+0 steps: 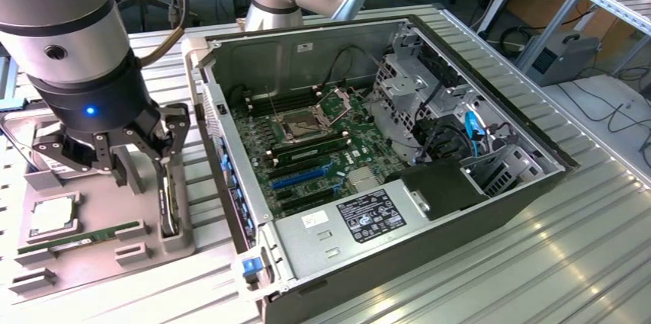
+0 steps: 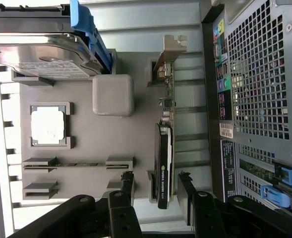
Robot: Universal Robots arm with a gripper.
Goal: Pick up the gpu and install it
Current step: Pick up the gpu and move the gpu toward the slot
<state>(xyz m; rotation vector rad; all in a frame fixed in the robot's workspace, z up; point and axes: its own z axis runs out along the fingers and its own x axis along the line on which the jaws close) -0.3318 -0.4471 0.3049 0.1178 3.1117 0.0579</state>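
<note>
The gpu (image 2: 164, 153) stands on its edge in a slot of the grey holder tray (image 2: 86, 144). It is a dark card with a black cooler, and its silver bracket (image 2: 168, 52) sits at the far end. My gripper (image 2: 156, 187) is open just above the card's near end, one black finger (image 2: 127, 184) on each side, not touching it. In the exterior view the gripper (image 1: 148, 160) hangs over the gpu (image 1: 168, 206) at the tray's (image 1: 102, 267) edge nearest the computer case (image 1: 428, 210).
On the tray lie a CPU (image 2: 47, 125), a green memory stick (image 2: 76, 163) and a hard drive (image 2: 36, 54) in a blue carrier. The open case holds a motherboard with a blue expansion slot (image 1: 300, 177). The case's rear panel (image 2: 255, 99) stands close beside the gpu.
</note>
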